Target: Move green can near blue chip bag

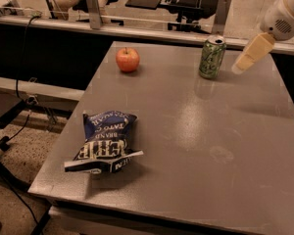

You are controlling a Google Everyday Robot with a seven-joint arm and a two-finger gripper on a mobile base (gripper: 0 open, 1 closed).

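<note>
Tool (242,64): hovering over the far right of the surface (210,131), touching nothing; I cannot tell whether it is apart or together.
Green can (211,57): standing upright near the far edge, just left of the tool, not touching it.
Blue chip bag (105,141): lying crumpled near the front left corner, well apart from the can.
Materials: the can is showing smooth metal with pale swirls, the bag creased foil, the surface a dull grey sheen.

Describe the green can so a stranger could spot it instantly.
On the grey table, look along the far edge, right of centre. The can stands upright there, just left of the gripper. It is the only green, silver-topped cylinder; the apple is red, the bag blue.
</note>
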